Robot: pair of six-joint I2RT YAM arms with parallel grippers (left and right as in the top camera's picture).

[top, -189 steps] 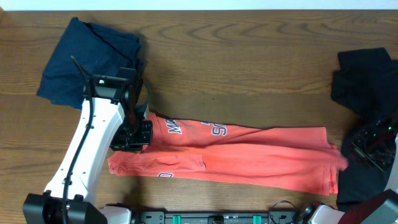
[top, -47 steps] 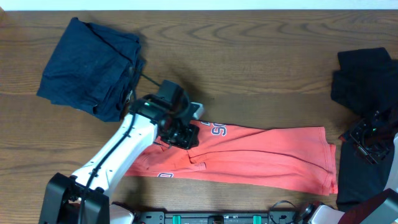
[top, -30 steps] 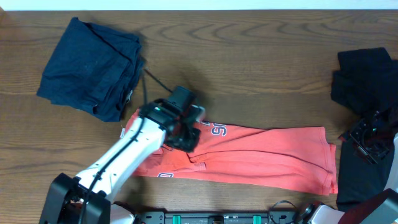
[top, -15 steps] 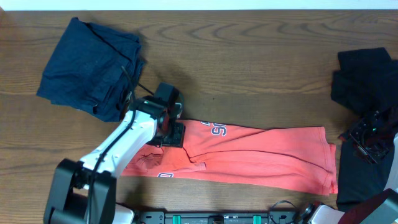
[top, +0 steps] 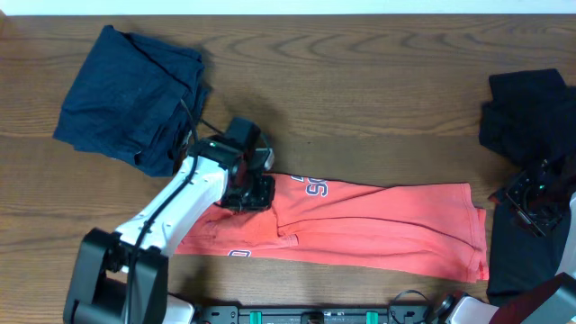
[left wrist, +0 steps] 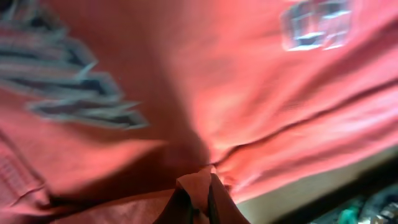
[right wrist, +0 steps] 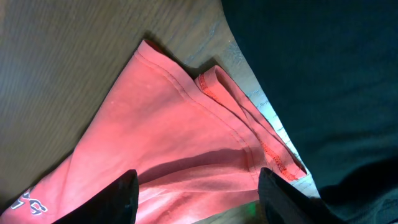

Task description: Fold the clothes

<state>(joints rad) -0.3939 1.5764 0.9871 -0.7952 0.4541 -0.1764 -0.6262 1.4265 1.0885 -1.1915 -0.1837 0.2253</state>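
Note:
The coral-red T-shirt (top: 378, 234) lies folded into a long strip across the front of the table, its white lettering near the left end. My left gripper (top: 245, 191) is at that left end, shut on a fold of the red T-shirt (left wrist: 249, 81), which shows pinched between its fingers (left wrist: 198, 200). My right gripper (top: 531, 200) hovers open and empty at the right, above the shirt's hem corner (right wrist: 205, 124) and beside black cloth (right wrist: 323, 68). A dark navy garment (top: 130, 94) lies at the back left. Black garments (top: 526, 112) lie at the right.
The table (top: 360, 81) is dark wood. More black cloth (top: 513, 261) lies at the front right edge under my right arm. A strip of arm bases (top: 315, 315) runs along the front edge.
My left gripper went from the shirt's left end toward the middle with the cloth, then back left a little. The shirt's left end now lies folded over. My right gripper barely moved.

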